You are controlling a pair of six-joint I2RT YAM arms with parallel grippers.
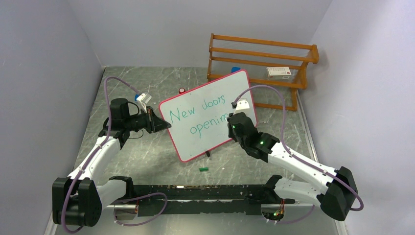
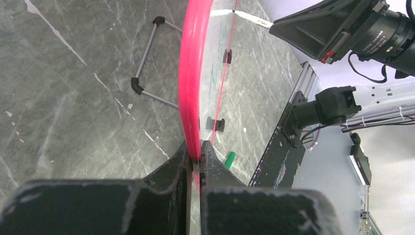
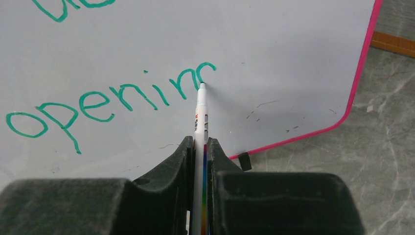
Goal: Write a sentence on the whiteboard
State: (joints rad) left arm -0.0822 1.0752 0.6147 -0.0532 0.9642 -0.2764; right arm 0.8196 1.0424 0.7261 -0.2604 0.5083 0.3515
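Pink rim of whiteboard point(image 2: 193, 73) pinched in left gripper point(image 2: 195, 156). White marker point(image 3: 200, 112) clamped in right gripper point(image 3: 199, 144), tip on unfinished last letter of sentence point(image 1: 199, 116).

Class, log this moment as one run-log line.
left hand: shut on pink-rimmed white whiteboard | right hand: shut on white marker | green sentence: last letter unfinished
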